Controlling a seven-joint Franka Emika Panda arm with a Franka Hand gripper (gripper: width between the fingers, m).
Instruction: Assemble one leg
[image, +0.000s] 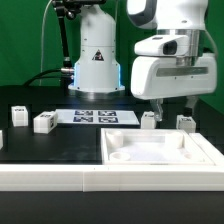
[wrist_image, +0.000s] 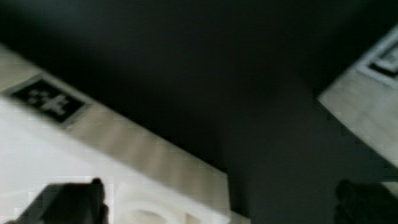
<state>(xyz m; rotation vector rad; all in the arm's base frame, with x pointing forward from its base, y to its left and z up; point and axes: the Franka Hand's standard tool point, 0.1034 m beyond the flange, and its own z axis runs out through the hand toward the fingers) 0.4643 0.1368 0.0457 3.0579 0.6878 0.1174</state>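
Observation:
Several small white legs stand on the black table in the exterior view: three at the left (image: 18, 117) (image: 43, 122) and two at the right (image: 149, 120) (image: 185, 122). My gripper (image: 172, 106) hangs above the table between the two right legs, behind the large white tray (image: 160, 140). In the wrist view my gripper (wrist_image: 217, 206) is open and empty, its dark fingertips (wrist_image: 71, 205) wide apart. A tagged white part lies under one finger. A white tagged part (wrist_image: 365, 95), blurred, lies on the other side.
The marker board (image: 95, 117) lies flat behind the legs at mid-table. The arm's white base (image: 95, 60) stands at the back. A long white wall (image: 60, 182) runs along the table's front edge.

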